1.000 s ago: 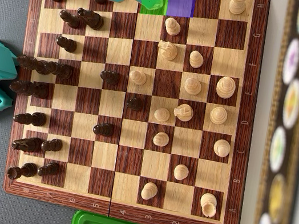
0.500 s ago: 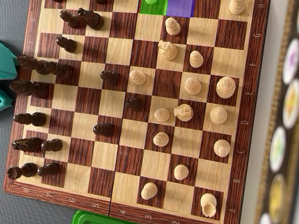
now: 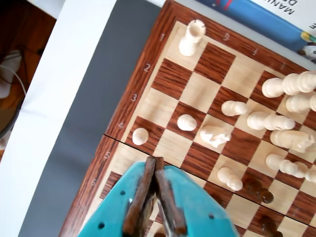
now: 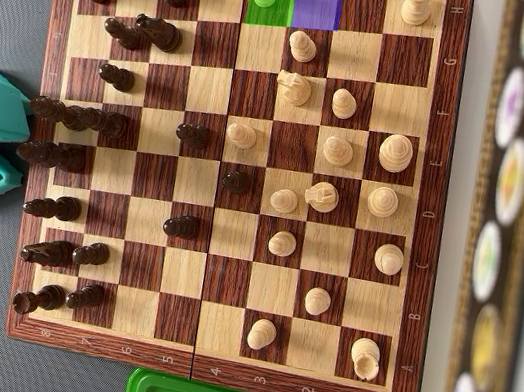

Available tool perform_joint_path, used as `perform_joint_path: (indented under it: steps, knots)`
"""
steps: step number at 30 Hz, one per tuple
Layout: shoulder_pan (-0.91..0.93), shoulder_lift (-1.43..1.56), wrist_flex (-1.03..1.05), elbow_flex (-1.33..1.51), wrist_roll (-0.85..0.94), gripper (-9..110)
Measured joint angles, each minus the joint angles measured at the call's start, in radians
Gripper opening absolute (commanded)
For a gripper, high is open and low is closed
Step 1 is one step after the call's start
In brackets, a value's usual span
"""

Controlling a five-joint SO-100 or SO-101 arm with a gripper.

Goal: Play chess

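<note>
One pawn [image 3: 140,136] on board-edge square, beyond and left of fingers [image 3: 153,160] in wrist view; fingers closed, holding nothing

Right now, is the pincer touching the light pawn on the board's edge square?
Apart. The wrist view shows bare board between the pincer, fingers together, and the pawn.

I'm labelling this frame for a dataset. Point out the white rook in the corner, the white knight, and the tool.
white rook [image 3: 191,36], wrist view, on its body.
white knight [image 3: 215,135], wrist view, on its middle.
tool [image 3: 156,160], wrist view, between the closed fingertips.
</note>
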State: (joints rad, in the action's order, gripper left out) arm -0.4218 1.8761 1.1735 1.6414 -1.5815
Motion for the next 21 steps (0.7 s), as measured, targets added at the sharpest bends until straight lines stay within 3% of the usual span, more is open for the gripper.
perform_joint_path:
  steps: [21]
  knots:
    - [0.331, 0.591, 0.002, 0.209, 0.002, 0]
